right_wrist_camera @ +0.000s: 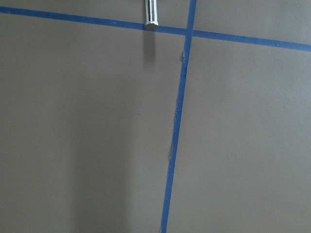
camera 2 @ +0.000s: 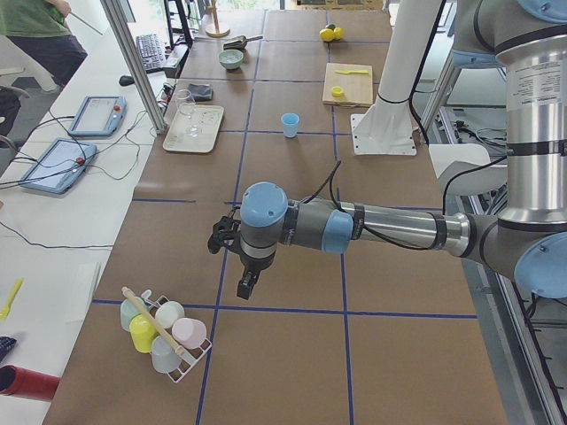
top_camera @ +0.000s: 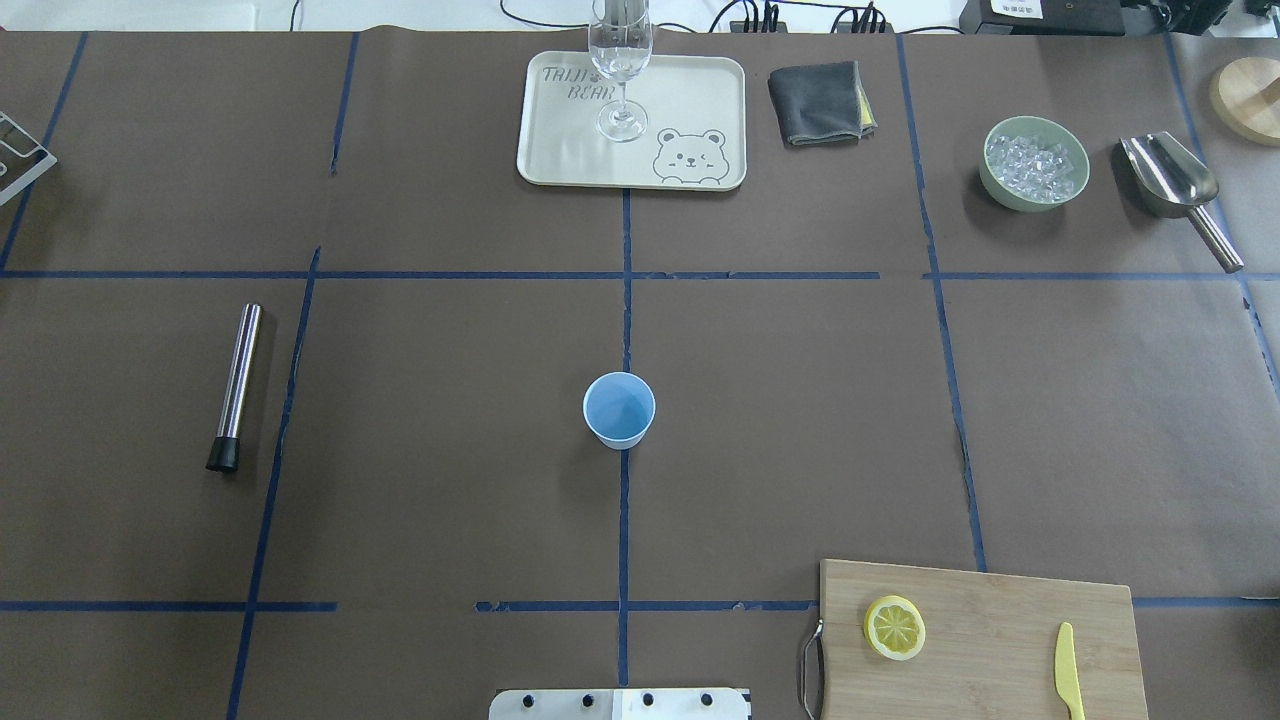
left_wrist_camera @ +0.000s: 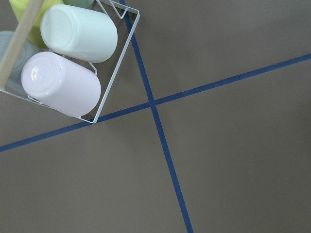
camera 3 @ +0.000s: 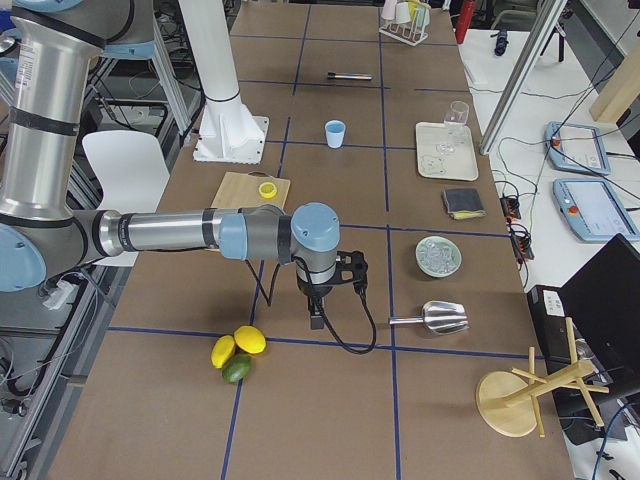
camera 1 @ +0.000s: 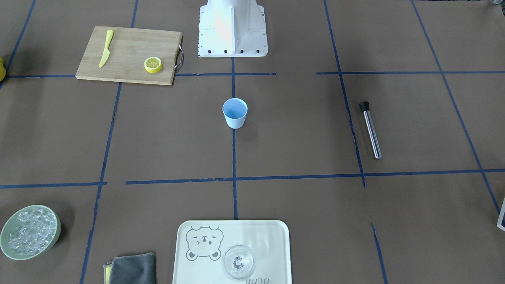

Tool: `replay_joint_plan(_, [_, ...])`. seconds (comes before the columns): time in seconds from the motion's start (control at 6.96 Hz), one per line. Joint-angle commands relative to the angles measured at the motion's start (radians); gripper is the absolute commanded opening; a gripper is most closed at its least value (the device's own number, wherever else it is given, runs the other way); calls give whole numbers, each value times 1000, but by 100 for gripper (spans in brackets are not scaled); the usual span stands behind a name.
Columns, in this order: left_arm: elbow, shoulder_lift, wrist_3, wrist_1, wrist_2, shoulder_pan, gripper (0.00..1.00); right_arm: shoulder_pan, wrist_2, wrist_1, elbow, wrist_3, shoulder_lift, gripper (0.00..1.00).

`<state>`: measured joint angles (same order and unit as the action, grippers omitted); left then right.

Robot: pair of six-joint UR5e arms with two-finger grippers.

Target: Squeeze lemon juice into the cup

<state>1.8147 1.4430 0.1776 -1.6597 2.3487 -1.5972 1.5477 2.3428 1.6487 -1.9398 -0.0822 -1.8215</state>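
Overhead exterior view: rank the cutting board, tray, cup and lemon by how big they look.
1. The cutting board, even though the frame edge crops it.
2. The tray.
3. The cup and the lemon look about alike; the lemon lies nearer the camera, so they are not ranked.

Near on my right lies a board [top_camera: 990, 640] with a yellow knife [top_camera: 1068, 672] on it. A muddler [top_camera: 236, 385] lies on my left. Far across stands a tray [top_camera: 570, 150] with a glass [top_camera: 621, 45] (upright), and to its right a cloth [top_camera: 815, 102], an ice bowl [top_camera: 1030, 201] and a scoop [top_camera: 1170, 178].
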Motion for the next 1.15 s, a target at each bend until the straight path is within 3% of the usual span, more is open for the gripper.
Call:
replay_joint_plan(0.0, [17,17,-4,0,0,0,100,-1,4,0,-33,9,65,100])
replay_joint_plan(0.29, [18,16,0,0,6,-1,100,-1,12,-68,-40,80,70,100])
replay_joint_plan(0.43, [20,16,0,0,9,-1,100,-1,42,-111,-37,208,62,100])
replay_joint_plan(0.72, [28,17,0,-2,7,-1,100,-127,18,-330,-80,289,39,100])
replay_joint_plan(1.01, [26,17,0,-23,8,-1,100,-234,-23,-394,-150,462,30,100])
